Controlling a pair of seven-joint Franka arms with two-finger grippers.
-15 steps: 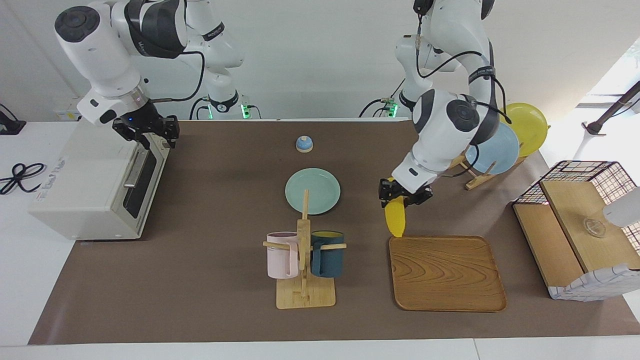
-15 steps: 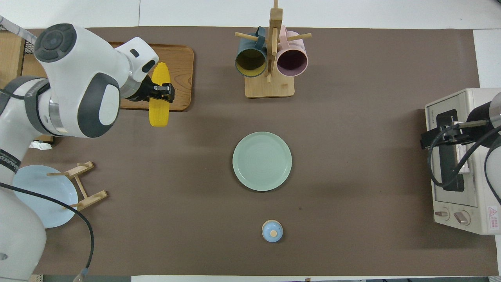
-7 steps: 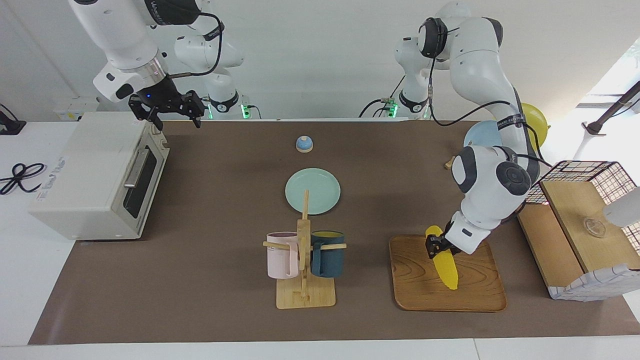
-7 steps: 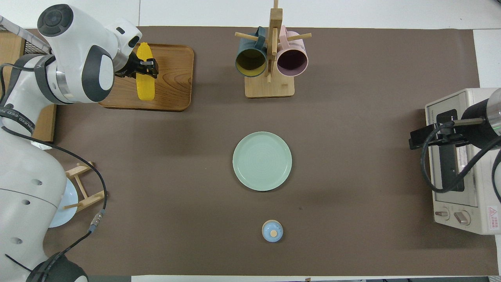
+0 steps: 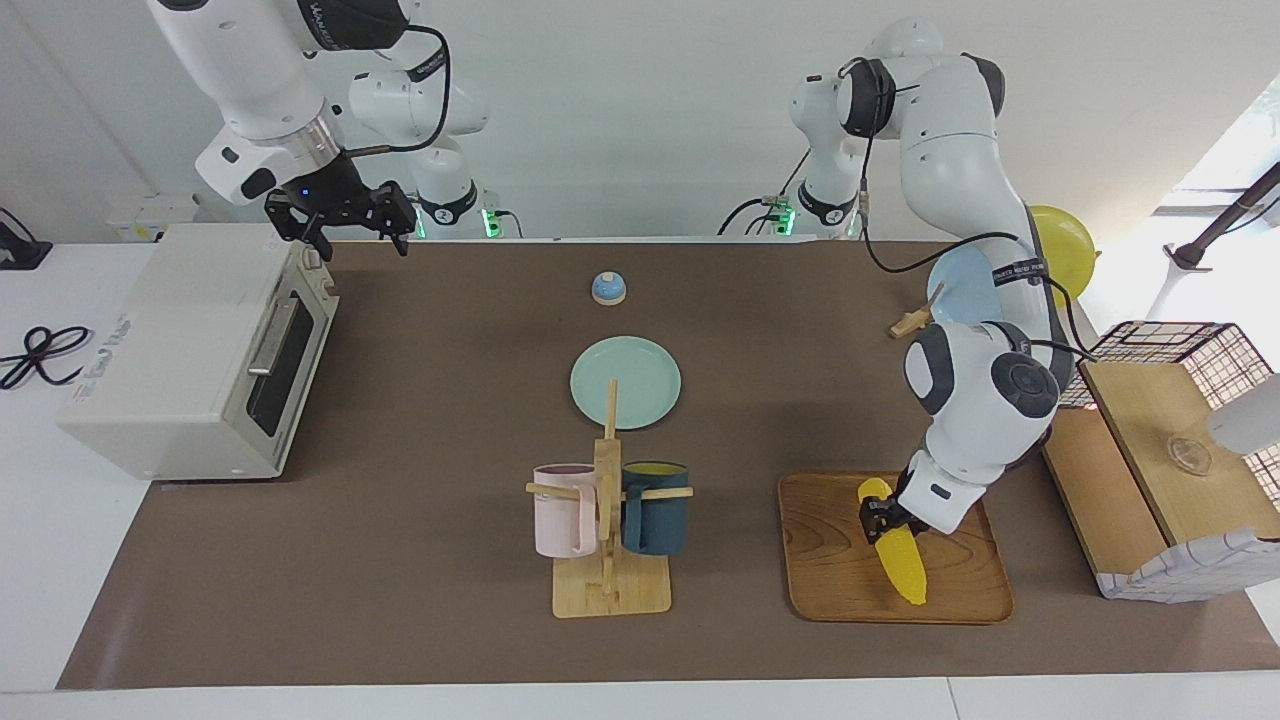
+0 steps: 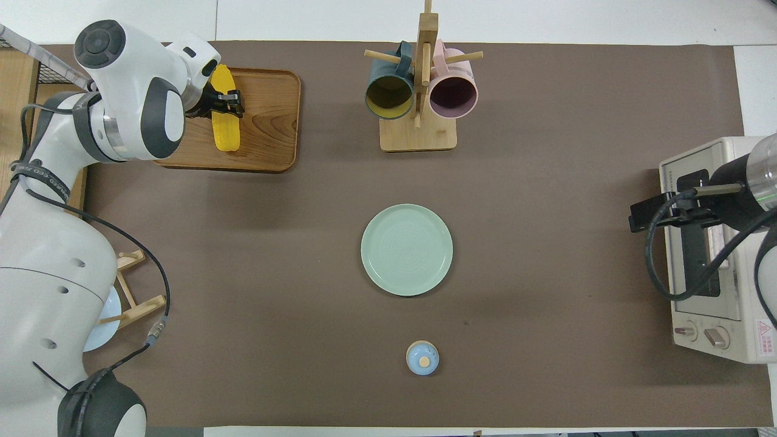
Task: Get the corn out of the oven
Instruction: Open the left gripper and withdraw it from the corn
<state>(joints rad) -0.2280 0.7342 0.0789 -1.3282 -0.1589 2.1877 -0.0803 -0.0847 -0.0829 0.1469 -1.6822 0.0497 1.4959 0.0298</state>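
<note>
L pincer [image 5: 888,520] pinching corn [image 5: 897,552] over tray [image 5: 830,560], tip touching wood. R pincer [image 5: 342,215] hanging spread in front of oven [image 5: 190,350], door shut.

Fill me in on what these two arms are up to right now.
The left gripper is shut on the corn and has it down at the wooden tray, at the left arm's end of the table; whether the cob rests on the tray yet I cannot tell. The oven, at the right arm's end, has its door closed. The right gripper is open, up in the air in front of the oven, holding nothing.
</note>
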